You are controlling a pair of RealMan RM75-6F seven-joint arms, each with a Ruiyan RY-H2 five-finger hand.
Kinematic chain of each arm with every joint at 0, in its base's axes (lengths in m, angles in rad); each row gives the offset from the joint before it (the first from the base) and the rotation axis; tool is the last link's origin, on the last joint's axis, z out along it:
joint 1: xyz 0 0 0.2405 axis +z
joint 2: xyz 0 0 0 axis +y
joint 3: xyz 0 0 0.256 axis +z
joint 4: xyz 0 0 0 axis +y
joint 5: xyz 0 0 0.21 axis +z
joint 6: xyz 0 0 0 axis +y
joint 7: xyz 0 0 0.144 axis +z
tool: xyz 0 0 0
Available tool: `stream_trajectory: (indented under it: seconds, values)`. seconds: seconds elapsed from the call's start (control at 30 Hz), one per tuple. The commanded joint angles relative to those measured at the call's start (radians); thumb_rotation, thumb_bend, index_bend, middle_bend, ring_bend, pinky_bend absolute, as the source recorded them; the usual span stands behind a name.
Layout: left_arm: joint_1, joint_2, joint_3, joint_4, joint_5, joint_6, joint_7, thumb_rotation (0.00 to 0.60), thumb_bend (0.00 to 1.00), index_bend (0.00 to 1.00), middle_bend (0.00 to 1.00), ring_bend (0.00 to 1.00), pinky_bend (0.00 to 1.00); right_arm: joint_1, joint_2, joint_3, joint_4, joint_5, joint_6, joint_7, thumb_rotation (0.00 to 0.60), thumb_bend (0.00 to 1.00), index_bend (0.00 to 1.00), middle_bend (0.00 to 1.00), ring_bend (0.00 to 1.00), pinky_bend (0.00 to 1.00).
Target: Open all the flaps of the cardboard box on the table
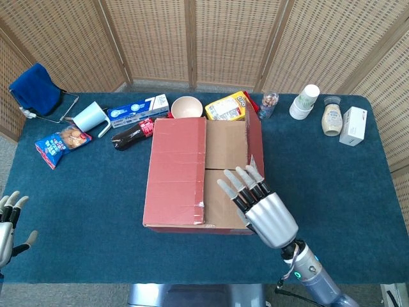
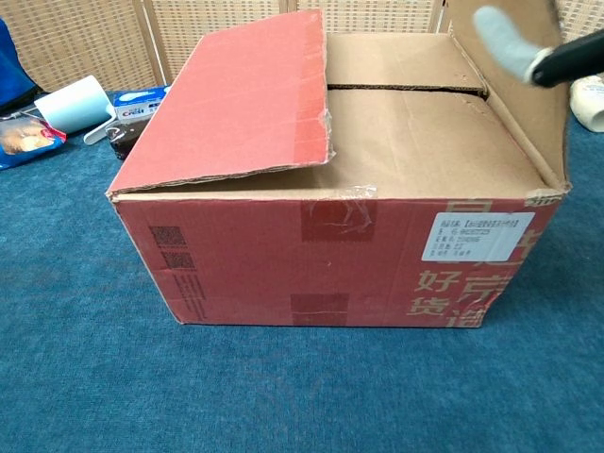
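The red cardboard box (image 1: 179, 192) (image 2: 321, 255) stands mid-table. Its left top flap (image 1: 176, 169) (image 2: 241, 99) lies nearly flat, slightly raised. The right top flap (image 1: 255, 137) (image 2: 514, 113) stands upright, and the two brown inner flaps (image 1: 225, 144) (image 2: 415, 118) lie shut beneath. My right hand (image 1: 259, 204) hovers over the box's near right corner, fingers spread, fingertips (image 2: 505, 42) against the raised flap's inner side. My left hand (image 1: 7, 224) hangs open at the table's near left edge, holding nothing.
Behind the box sit a cola bottle (image 1: 132, 134), a blue packet (image 1: 137, 109), a bowl (image 1: 186, 107) and a yellow packet (image 1: 227, 105). A cup (image 1: 89, 117) and snack bag (image 1: 61, 144) lie far left. Cups (image 1: 305, 101), a jar (image 1: 331, 118) and a white box (image 1: 353, 125) stand back right.
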Motion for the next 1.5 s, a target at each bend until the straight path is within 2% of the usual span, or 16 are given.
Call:
stream_trajectory:
  seconds: [0.03, 0.23, 0.43, 0.83, 1.23, 1.5]
  values:
    - [-0.001, -0.001, 0.0, 0.001, 0.0, -0.002, 0.001, 0.6, 0.19, 0.12, 0.0, 0.0, 0.0, -0.014, 0.027, 0.0, -0.014, -0.013, 0.013, -0.024, 0.6, 0.6, 0.0, 0.0, 0.0, 0.14]
    - [-0.002, -0.004, 0.003, 0.003, -0.001, -0.007, 0.005, 0.6, 0.19, 0.12, 0.0, 0.0, 0.0, -0.026, 0.063, 0.009, -0.027, -0.014, 0.02, -0.05, 0.6, 0.59, 0.0, 0.0, 0.0, 0.1]
    - [-0.004, -0.007, 0.005, 0.003, -0.002, -0.014, 0.01, 0.6, 0.19, 0.12, 0.0, 0.0, 0.0, -0.035, 0.083, 0.012, -0.035, -0.008, 0.019, -0.062, 0.6, 0.48, 0.0, 0.0, 0.0, 0.03]
    - [-0.005, -0.008, 0.005, 0.002, -0.005, -0.018, 0.01, 0.6, 0.19, 0.12, 0.0, 0.0, 0.0, -0.045, 0.105, 0.033, 0.009, 0.001, 0.007, -0.178, 0.6, 0.48, 0.0, 0.0, 0.0, 0.01]
    - [-0.01, -0.012, 0.009, 0.006, -0.007, -0.033, 0.008, 0.6, 0.19, 0.12, 0.0, 0.0, 0.0, -0.078, 0.175, 0.036, -0.036, -0.004, 0.039, -0.182, 0.6, 0.48, 0.0, 0.0, 0.0, 0.01]
    - [-0.011, -0.013, 0.011, 0.007, -0.006, -0.036, 0.008, 0.6, 0.19, 0.12, 0.0, 0.0, 0.0, -0.092, 0.216, 0.024, -0.07, 0.0, 0.017, -0.203, 0.6, 0.48, 0.0, 0.0, 0.0, 0.01]
